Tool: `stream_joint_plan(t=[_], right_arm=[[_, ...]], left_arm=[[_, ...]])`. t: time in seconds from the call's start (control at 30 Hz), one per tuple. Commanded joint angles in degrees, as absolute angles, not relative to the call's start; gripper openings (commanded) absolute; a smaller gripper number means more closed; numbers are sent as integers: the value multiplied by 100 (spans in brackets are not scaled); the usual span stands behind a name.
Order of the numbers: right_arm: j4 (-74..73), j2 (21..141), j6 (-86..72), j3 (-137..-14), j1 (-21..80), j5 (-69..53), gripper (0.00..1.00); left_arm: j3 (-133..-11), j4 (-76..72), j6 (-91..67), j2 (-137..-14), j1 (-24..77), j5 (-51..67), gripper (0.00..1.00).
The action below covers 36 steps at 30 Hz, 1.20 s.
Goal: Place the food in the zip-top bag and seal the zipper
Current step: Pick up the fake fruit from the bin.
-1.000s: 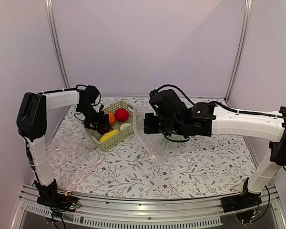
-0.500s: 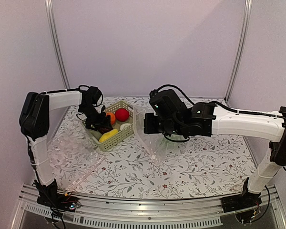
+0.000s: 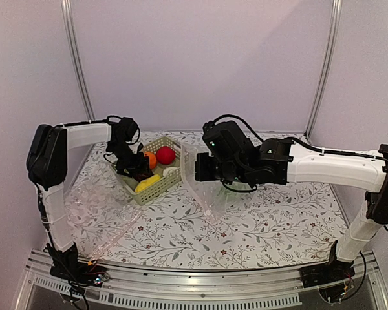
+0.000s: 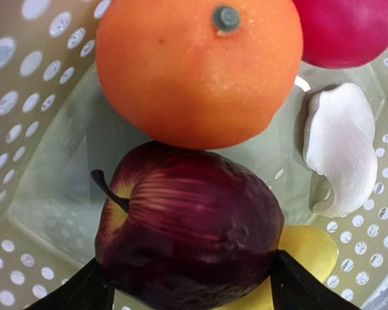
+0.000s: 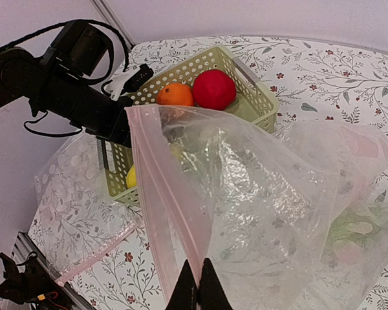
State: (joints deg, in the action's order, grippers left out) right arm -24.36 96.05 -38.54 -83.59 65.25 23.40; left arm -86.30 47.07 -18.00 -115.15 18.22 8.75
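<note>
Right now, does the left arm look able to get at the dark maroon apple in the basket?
Probably yes: the left gripper hangs inside the basket, its fingers flanking the apple, with nothing covering it.

- We see the orange (image 4: 194, 71), the red ball (image 4: 349, 26), the dark maroon apple (image 4: 194, 226), the yellow piece (image 4: 307, 248) and the white piece (image 4: 343, 148) crowded in a pale green basket (image 3: 152, 192) near the table's (image 3: 278, 223) far left corner.
- The apple lies on its side, touching the orange and overlapping the yellow piece.
- The green piece (image 5: 349, 226) shows blurred through plastic; we cannot tell if it is inside.
- The bag (image 5: 265, 187) is clear and crumpled, with one edge raised near the table's middle.
- The zipper (image 5: 161, 194), a pale pink strip, slants along that raised edge.
</note>
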Motion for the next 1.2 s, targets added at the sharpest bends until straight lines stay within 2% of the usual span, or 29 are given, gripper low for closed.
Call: stream_joint_plan(t=[0.0, 0.3, 0.67, 0.83, 1.03, 1.17], right_arm=[[-2386, 9545, -3830, -8262, 6553, 2382, 0], [-2396, 9529, -3840, -8271, 6552, 2390, 0], [-2430, 9471, -3815, -8279, 6545, 2480, 0], [-2482, 9375, -3767, -8271, 6546, 2589, 0], [-2520, 9269, -3686, -8271, 6542, 2738, 0], [-2531, 9204, -3619, -8279, 6535, 2830, 0]], left_arm=[[-8703, 4790, -1743, -11508, 1889, 866, 79], [-8494, 4513, -1690, -10940, 1880, 739, 70], [-7952, 3861, -1470, -9528, 1895, 1462, 68], [-7446, 3043, -1265, -8496, 1915, 2301, 68], [-6979, 2210, -864, -7635, 2268, 4244, 69], [-6878, 2175, -678, -7484, 2722, 4405, 69]])
